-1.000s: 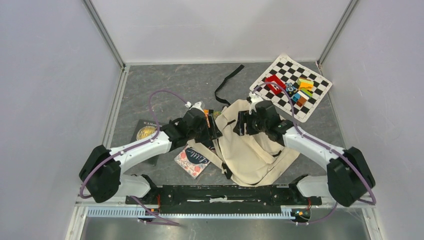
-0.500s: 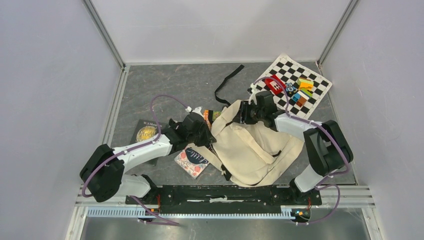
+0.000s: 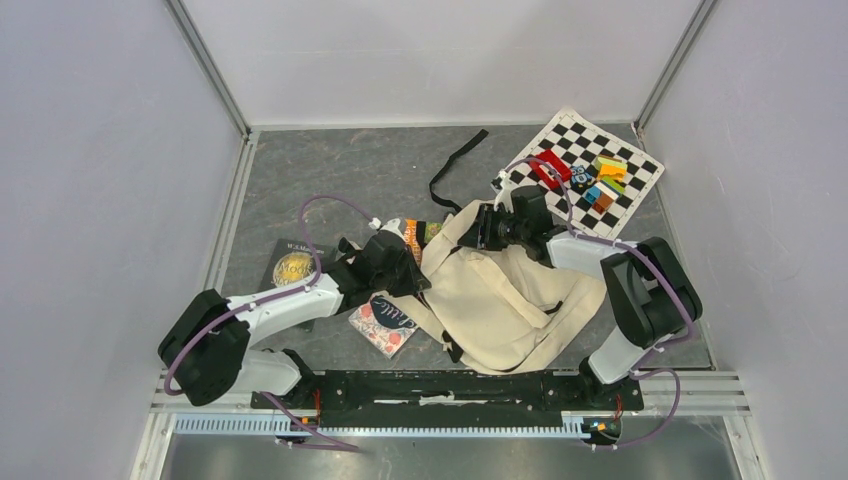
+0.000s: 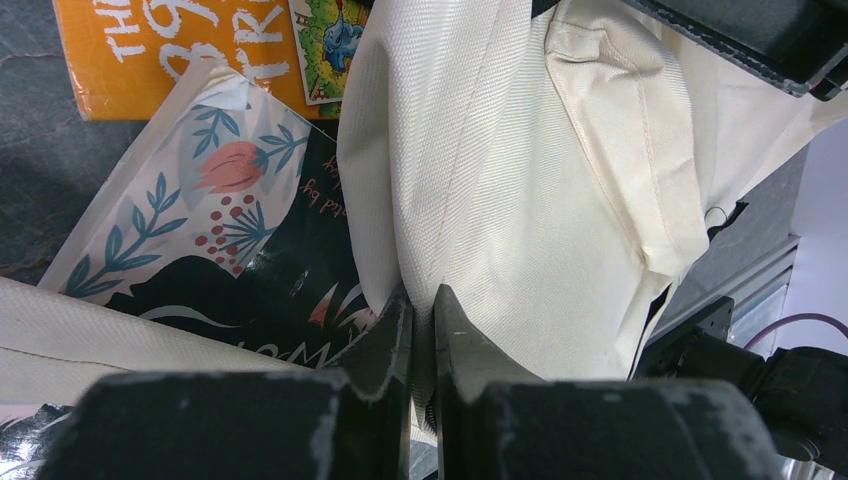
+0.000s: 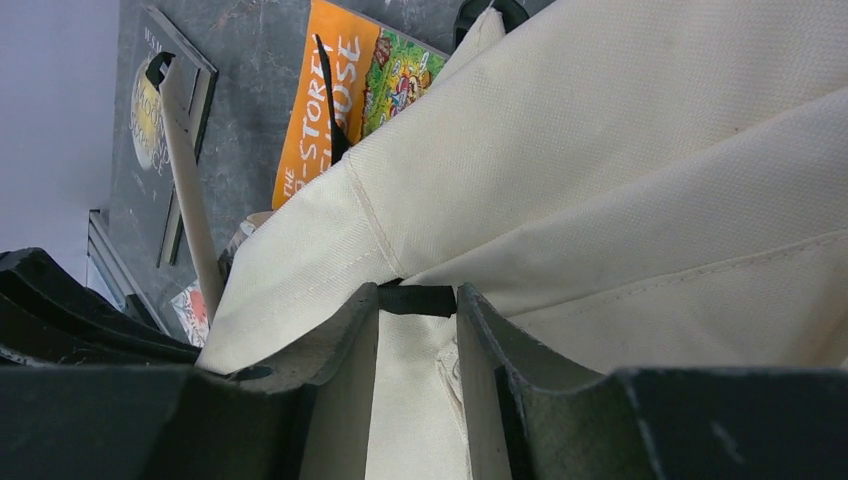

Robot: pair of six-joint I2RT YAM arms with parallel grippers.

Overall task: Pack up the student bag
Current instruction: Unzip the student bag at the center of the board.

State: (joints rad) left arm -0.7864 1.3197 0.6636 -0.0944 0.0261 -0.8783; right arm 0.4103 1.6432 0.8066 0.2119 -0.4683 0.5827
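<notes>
Left wrist, left pincer [image 4: 423,300] nipping student bag [image 4: 520,200] fold

Middle of the surface [image 3: 340,170], toward the near edge: student bag [image 3: 500,300], spread out. Tucked partly under its far left corner: one book [image 3: 425,232]. Right against its left side, with a bag strap across the far end: a second book [image 3: 385,322]. Further left, apart from both: a third book [image 3: 292,266]. Behind the bag, toward the far wall: a strap [image 3: 456,165], its near end reaching the bag's far edge. Far right corner: a board [image 3: 575,130], with small blocks [image 3: 605,180] clustered on it, well apart from the books.
</notes>
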